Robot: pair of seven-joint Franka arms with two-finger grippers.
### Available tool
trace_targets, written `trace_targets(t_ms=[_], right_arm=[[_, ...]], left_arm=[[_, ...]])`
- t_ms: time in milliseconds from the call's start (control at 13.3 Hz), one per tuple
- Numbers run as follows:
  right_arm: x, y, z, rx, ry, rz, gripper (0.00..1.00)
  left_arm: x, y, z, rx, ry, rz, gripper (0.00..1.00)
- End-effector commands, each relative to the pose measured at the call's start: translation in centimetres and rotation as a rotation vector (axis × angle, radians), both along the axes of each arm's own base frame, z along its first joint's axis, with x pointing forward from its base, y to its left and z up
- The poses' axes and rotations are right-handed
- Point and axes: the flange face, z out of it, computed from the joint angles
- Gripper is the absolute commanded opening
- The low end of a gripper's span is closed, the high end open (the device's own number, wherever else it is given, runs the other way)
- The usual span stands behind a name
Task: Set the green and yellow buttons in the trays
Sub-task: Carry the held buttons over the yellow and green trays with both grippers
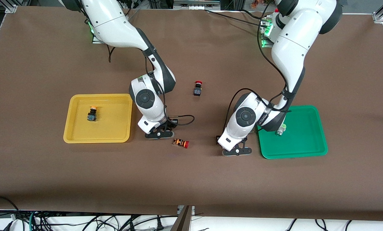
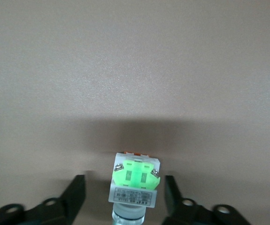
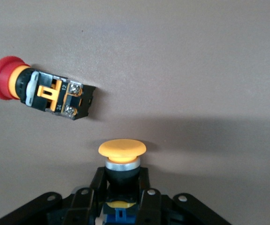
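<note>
My right gripper (image 1: 159, 134) (image 3: 122, 177) is shut on a black button with a yellow cap (image 3: 122, 149). It holds the button low over the table, beside the yellow tray (image 1: 72, 136). A second yellow-capped button (image 1: 92, 113) lies in that tray. My left gripper (image 1: 237, 151) (image 2: 124, 183) is open and low on the table, beside the green tray (image 1: 306, 150). Its fingers (image 2: 76, 194) stand either side of a whitish-grey button with a light-green part (image 2: 134, 180), with a gap on each side. Another green button (image 1: 281, 130) lies in the green tray, partly hidden by the left arm.
A red-capped black switch (image 1: 181, 143) (image 3: 41, 91) lies on its side on the brown table, close to my right gripper. A second red-capped switch (image 1: 197, 88) stands mid-table, farther from the camera.
</note>
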Motion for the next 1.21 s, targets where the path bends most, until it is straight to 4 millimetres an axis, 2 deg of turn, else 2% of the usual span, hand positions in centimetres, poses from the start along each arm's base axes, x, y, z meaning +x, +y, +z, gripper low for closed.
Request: trace_targets(t_ms=[0,151,301,377,527,678,753,904,1130], right_arm=[[1.2,-1.7,2.1,-0.007,0.049,-0.023,0.00],[2.0,-4.2,4.2,-0.036,0.106,0.046,0.00],[2.9,-10.4,5.4,-0.108,0.223,0.128,0.00],[3.1,-13.0,5.8,-0.135,0.262,0.147,0.00],[2.5,-18.0,6.1,-0.156,0.301,0.128,0.00],[1.2,-21.9,5.2,-0.164,0.323,0.108,0.00],[0.3,-23.4,4.5,-0.164,0.320,0.088,0.00],[-1.8,-25.2,2.6,-0.165,0.326,0.066,0.00],[-2.9,-26.2,0.6,-0.175,0.335,0.054,0.00]], left_arm=[[0.2,-0.2,0.3,0.014,-0.022,-0.019,0.21],[0.4,0.1,1.2,0.018,-0.026,-0.015,0.15],[1.3,2.5,4.6,0.058,0.001,-0.036,0.15],[1.9,4.5,6.5,0.080,0.021,-0.049,0.15],[2.6,8.9,10.2,0.124,0.074,-0.099,0.15],[3.1,14.4,13.1,0.157,0.132,-0.168,0.16],[3.3,17.0,13.9,0.164,0.164,-0.216,0.16],[3.6,21.6,13.2,0.161,0.212,-0.302,0.17],[3.0,28.0,9.3,0.140,0.249,-0.348,0.17]])
